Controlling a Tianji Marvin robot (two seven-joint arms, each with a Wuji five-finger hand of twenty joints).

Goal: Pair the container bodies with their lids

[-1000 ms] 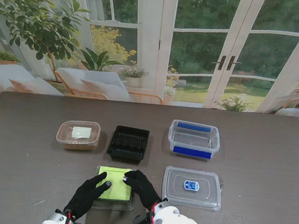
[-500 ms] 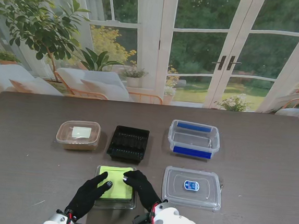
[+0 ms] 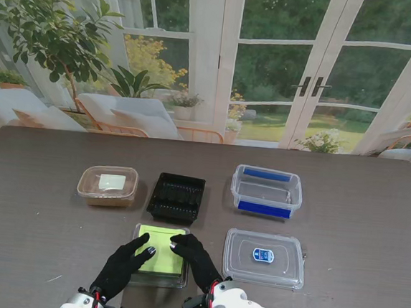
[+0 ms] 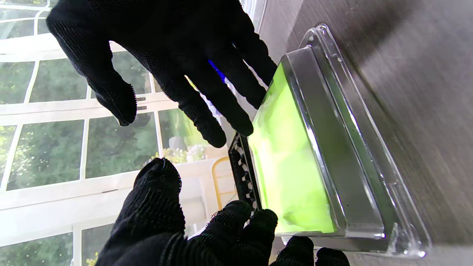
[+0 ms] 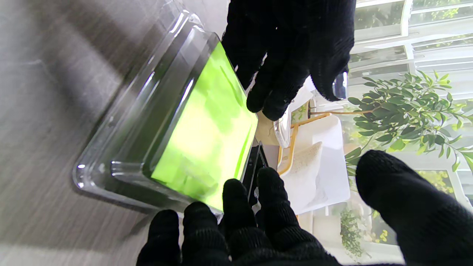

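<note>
While we press both hands, left hand [image 3: 120,267] & right hand [image 3: 193,257], fingers spread, against the green-label lid [image 3: 159,255], holding it between them, its text isn't legible. Clear lid [image 3: 265,258] w/ blue sticker: unreadable too.

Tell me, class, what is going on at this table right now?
The left robot hand and right robot hand, both in black gloves, rest on either side of a clear lid with a green panel, near the table's front edge. Just beyond it sits a black tray. To the right, another clear lid lies in front of a blue-clipped box. A small tub stands at far left. It already has its lid on.
</note>
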